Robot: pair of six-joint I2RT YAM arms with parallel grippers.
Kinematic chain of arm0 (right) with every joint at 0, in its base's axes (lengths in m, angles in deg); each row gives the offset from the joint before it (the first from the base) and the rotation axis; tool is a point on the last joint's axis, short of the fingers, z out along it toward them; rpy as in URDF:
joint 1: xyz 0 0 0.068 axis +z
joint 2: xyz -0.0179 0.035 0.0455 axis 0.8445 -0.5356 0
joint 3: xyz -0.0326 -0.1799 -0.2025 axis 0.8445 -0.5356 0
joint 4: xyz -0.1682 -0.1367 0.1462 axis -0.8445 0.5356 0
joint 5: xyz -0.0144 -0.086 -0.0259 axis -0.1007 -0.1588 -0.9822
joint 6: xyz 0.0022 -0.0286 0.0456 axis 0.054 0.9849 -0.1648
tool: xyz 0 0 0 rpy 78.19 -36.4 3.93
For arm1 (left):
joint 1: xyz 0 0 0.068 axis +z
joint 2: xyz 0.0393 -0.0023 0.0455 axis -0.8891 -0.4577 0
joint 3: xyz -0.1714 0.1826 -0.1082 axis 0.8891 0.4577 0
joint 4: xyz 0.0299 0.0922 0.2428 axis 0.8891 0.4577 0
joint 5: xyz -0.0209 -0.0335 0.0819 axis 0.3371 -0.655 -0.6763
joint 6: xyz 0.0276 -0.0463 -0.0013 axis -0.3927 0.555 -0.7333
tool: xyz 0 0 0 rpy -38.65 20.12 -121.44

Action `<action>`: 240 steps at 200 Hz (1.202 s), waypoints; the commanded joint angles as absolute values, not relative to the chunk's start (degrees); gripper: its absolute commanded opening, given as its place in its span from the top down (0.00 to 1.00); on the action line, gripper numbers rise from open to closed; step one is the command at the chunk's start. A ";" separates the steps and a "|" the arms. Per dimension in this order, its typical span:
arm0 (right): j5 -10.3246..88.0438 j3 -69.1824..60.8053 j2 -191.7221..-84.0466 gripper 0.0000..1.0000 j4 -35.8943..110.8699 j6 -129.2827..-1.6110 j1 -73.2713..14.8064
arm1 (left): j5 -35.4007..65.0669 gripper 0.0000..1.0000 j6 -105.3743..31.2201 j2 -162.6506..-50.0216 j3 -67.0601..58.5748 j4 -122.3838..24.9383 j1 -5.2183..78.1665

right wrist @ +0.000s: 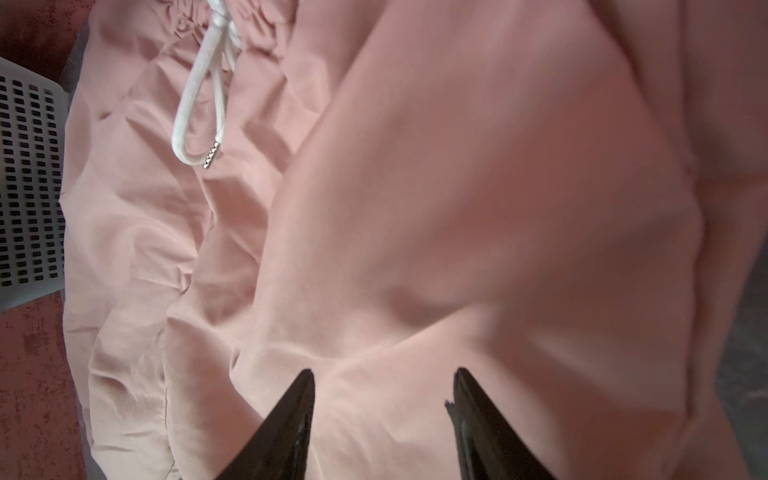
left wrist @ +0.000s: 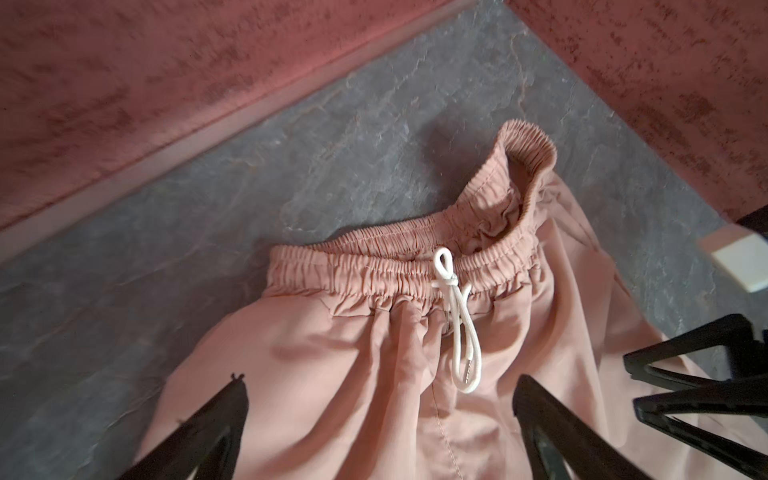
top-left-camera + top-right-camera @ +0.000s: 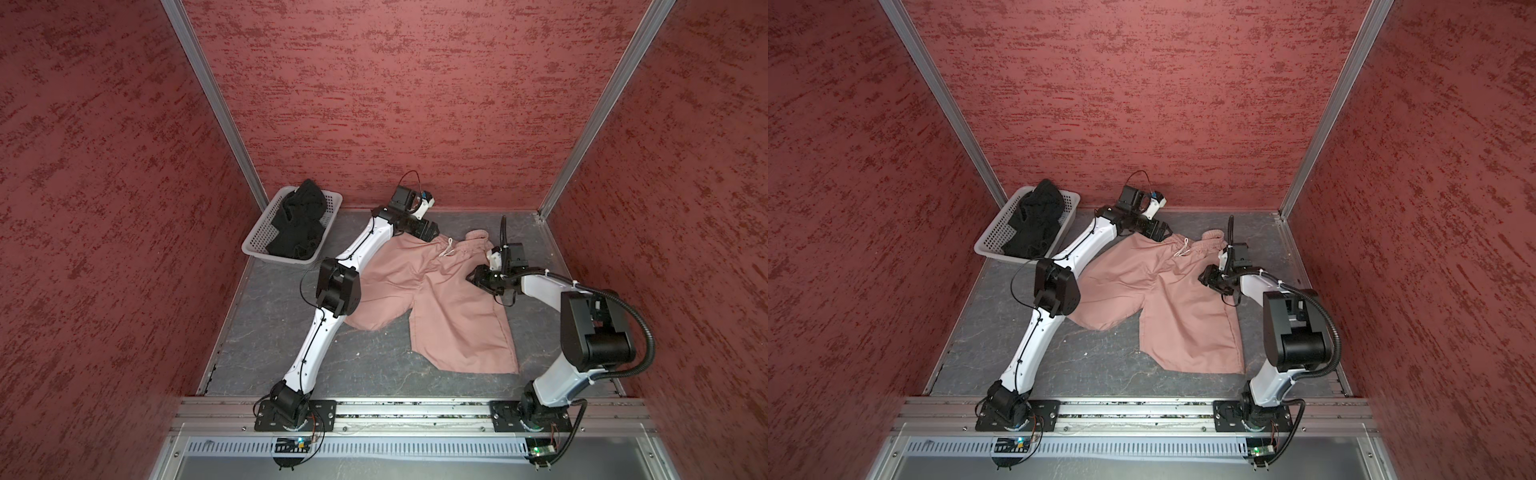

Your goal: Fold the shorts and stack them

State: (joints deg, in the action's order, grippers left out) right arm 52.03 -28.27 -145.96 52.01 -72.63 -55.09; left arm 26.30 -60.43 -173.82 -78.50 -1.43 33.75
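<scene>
The dusty pink shorts (image 3: 436, 291) (image 3: 1167, 291) lie spread on the grey table, waistband toward the back wall, with the white drawstring (image 2: 457, 332) (image 1: 199, 95) at its middle. The black shorts (image 3: 297, 224) (image 3: 1034, 226) sit crumpled in the basket. My left gripper (image 3: 432, 232) (image 3: 1163, 232) (image 2: 380, 380) hovers open over the waistband's left part, nothing between its fingers. Over the right hip of the pink shorts (image 1: 457, 208), my right gripper (image 3: 473, 278) (image 3: 1204, 276) (image 1: 383, 371) points down at the cloth, its jaws apart with pink cloth bulging under the tips.
A white perforated basket (image 3: 259, 232) (image 3: 994, 237) (image 1: 29, 166) stands at the back left corner, against the red wall. Red walls close in the table on three sides. An aluminium rail with both arm bases runs along the front edge.
</scene>
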 commanded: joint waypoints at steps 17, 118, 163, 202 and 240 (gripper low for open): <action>49.76 -28.46 -146.65 0.42 45.33 -75.40 -55.61 | 26.98 0.01 -60.88 -176.97 -78.43 0.95 34.35; 49.74 -7.26 -167.66 0.40 43.02 -72.28 -55.77 | 18.61 0.01 -51.40 -167.39 -54.58 -1.43 44.56; 53.90 11.21 -178.33 0.37 44.08 -70.53 -55.71 | 16.88 0.01 -48.48 -156.04 -39.25 -2.66 44.92; 56.02 16.63 -173.60 0.32 49.65 -66.01 -53.80 | 12.28 0.01 -44.54 -142.47 -28.89 -0.80 45.76; 56.49 1.16 -153.90 0.33 58.92 -61.71 -48.84 | 12.39 0.01 -44.75 -133.61 -29.15 0.51 46.55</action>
